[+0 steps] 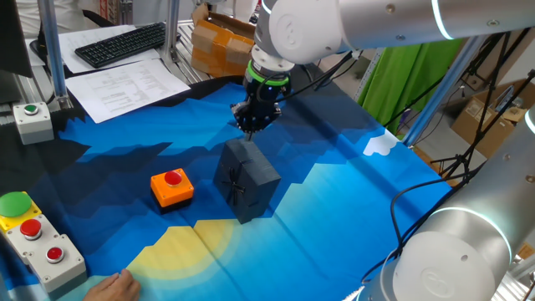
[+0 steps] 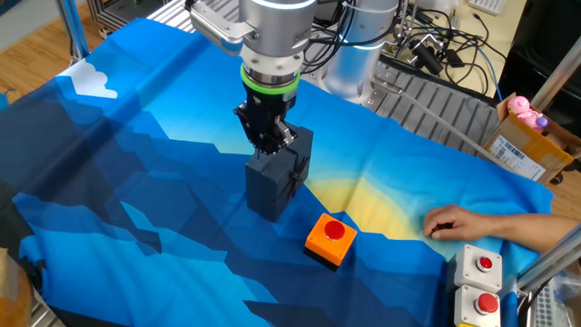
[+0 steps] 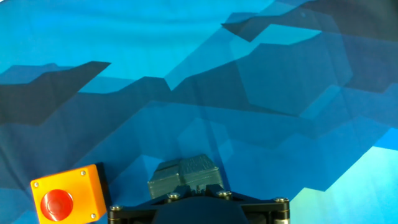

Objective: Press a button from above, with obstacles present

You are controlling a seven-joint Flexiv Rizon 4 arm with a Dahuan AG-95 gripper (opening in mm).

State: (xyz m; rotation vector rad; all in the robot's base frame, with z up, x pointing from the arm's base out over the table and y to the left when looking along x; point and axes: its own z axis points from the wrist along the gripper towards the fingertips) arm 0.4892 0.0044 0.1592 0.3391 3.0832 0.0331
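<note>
**Block stands between gripper and button**

Nearest the lens in the hand view is the gripper's own dark housing along the bottom edge, with the grey top of the obstacle block (image 3: 185, 174) just beyond it and the orange button box (image 3: 67, 193) off at the lower left. That layout explains the pose: the gripper (image 1: 251, 123) hangs above the far side of the dark block (image 1: 244, 177), clear of its top, because the block is taller than the box and sits just beside it on the approach line. Staying high looks like the way to pass over it rather than knock it.

From one fixed view, the red button (image 1: 173, 177) faces straight up on its square orange base, resting flat on the blue patterned cloth of the surface (image 1: 334, 184), so a vertical push from above is what it invites. The other fixed view shows the box (image 2: 330, 240) just beside the block's (image 2: 277, 179) lower corner, apart from it by a narrow strip of cloth.

The fingers are closed. Nothing is held.

A person's hand (image 2: 451, 221) rests on the cloth, well away from the button, near a grey panel of red buttons (image 2: 479, 282).
</note>
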